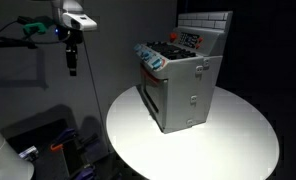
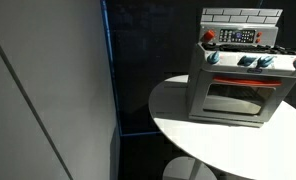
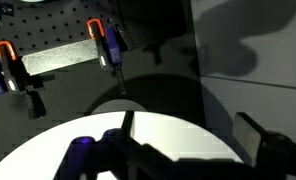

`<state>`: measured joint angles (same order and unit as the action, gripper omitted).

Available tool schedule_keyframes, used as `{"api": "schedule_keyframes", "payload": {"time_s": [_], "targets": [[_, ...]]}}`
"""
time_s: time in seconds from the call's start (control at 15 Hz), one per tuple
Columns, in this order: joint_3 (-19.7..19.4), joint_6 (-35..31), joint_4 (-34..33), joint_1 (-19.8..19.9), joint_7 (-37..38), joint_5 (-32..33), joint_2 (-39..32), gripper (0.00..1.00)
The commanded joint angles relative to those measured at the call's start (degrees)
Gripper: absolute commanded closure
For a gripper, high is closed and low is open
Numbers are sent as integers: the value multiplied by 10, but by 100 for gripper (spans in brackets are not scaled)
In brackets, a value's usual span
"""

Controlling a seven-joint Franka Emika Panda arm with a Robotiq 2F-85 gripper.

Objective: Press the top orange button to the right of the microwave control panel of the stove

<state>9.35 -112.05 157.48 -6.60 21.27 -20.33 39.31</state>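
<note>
Jaws spread and holding nothing, the dark Robotiq gripper hangs in open air well clear of the small grey metal-look toy stove. In the wrist view its two black fingers stand apart, with only the round white tabletop showing between them.

In an exterior view the gripper sits off to the side of the stove with its fingertips below the level of the stove's top. The stove stands upright on that table, set in from the rim, its oven door facing outward and its white tile-patterned back panel rising behind the burners.

A dark control strip runs across the stove's raised back. A small red-orange round spot sits at one end of it; whether this is the named button cannot be settled from here.

The toy looks light and stiff, probably hollow plastic, on a smooth top, so a hard push may slide it or tip it backward. No grasp seems needed. A gentle, square press with a fingertip on the button face should do.

No brand, label or lettering is legible on the stove.
</note>
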Motion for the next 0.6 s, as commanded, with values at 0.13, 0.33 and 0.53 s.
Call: {"api": "schedule_keyframes", "payload": {"time_s": [0.13,0.33,0.53], "targets": [[5,11,-41,36,14,40,-6,0],[5,17,-67,51,18,63,-15,0],[4,28,-102,63,24,82,-32,0]]}}
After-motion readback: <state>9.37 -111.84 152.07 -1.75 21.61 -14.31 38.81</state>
